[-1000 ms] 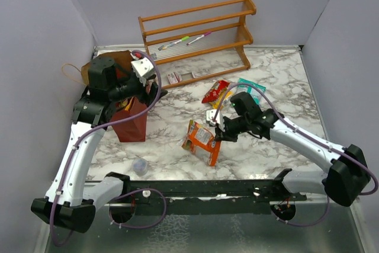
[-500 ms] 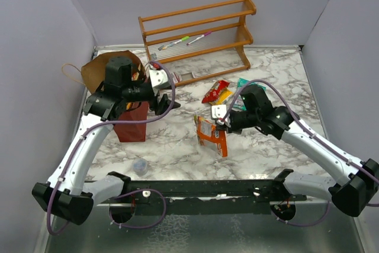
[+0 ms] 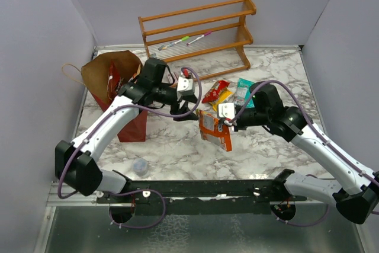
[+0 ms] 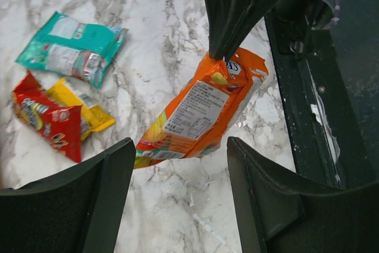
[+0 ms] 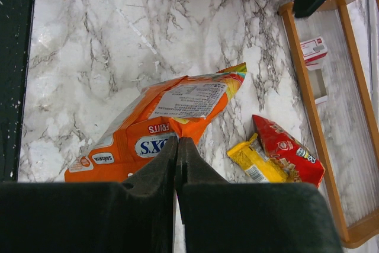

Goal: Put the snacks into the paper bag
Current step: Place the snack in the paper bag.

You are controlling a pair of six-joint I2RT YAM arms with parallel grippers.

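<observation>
Closest to me, near the front edge of the marble table, a small clear cup stands by itself. Just past it, in the middle, my right gripper is clenched on the top edge of an orange packet, fingers pressed together on the foil. The packet dangles below them over the marble; I cannot tell whether its lower end touches the table.

My left gripper sits just beside that packet, on the bag's side of it, fingers spread wide and holding nothing. Through its own camera the packet shows in the gap between them, touching neither.

A little farther back, three loose packets lie flat on the table: a red one lying partly over a yellow one, and a teal one just beside them on the right.

Off to the left, near the side wall, the dark red paper bag stands upright with its brown mouth open. My left arm crosses over it in the overhead view.

At the back, a wooden rack carries a green pen and a pink pen on one shelf.
</observation>
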